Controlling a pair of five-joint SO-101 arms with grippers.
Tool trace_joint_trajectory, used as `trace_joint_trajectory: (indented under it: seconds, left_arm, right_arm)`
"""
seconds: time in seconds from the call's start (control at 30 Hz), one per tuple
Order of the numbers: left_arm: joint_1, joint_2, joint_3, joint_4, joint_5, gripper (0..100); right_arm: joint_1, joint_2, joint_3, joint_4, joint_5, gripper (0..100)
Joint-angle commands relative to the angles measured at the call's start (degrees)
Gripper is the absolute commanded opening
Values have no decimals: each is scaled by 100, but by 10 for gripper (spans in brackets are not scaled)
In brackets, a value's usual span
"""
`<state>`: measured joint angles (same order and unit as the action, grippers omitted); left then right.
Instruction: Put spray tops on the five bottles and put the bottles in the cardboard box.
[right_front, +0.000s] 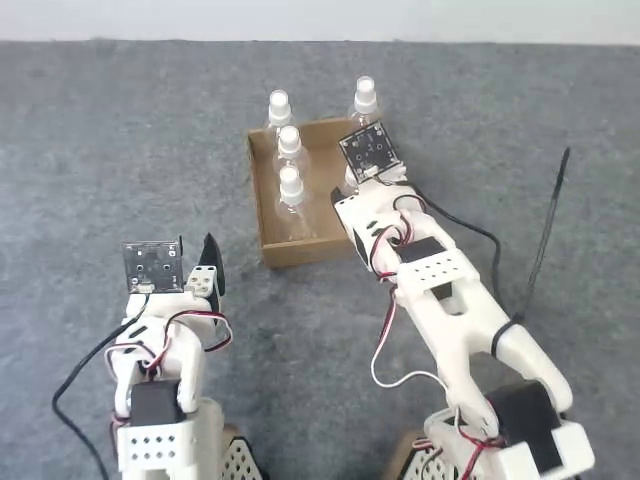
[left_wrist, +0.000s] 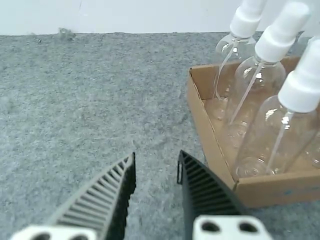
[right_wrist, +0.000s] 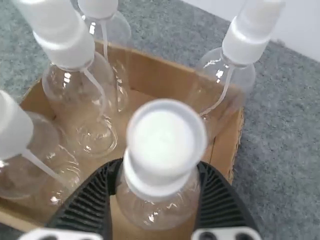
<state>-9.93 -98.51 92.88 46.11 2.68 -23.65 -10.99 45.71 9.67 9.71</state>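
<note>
Cardboard box (right_front: 305, 250) lies to the right of the left gripper (left_wrist: 156, 155), which hangs low over the grey desk (right_front: 120, 150). Its jaws are apart with nothing between them, near the box's left front corner but clear of it.

Along the box's left side three clear bottles stand upright in a row, each with a white cap: the rear bottle (right_front: 279, 105), the middle bottle (right_front: 289, 142) and the front bottle (right_front: 291, 185).

In the box's right half the right gripper (right_wrist: 160, 167) reaches in from the front, its jaws clamped on the neck of the held bottle (right_wrist: 162, 200). That bottle is upright and wears a white spray top (right_wrist: 165, 132). Whether its base touches the box floor cannot be told.

Just beyond it, the corner bottle (right_front: 365, 97) stands capped at the box's far right corner.
</note>
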Motion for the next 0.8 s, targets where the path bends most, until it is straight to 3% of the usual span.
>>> trace_joint_trajectory:
  seconds: [0.0,0.4,0.57,0.77]
  left_arm:
    - [-18,-105,-48,-185,-53,131]
    - [-26,-105,-48,-185,-53,131]
    - [-35,-105,-48,-185,-53,131]
    - [-44,-105,-48,-185,-53,131]
  right_arm:
    - [40,-110,-413,-180,-44,37]
    - [48,497,-598,-207,-53,38]
    - [92,637,-756,-163,-554,39]
    - [154,646,-756,-145,-642,39]
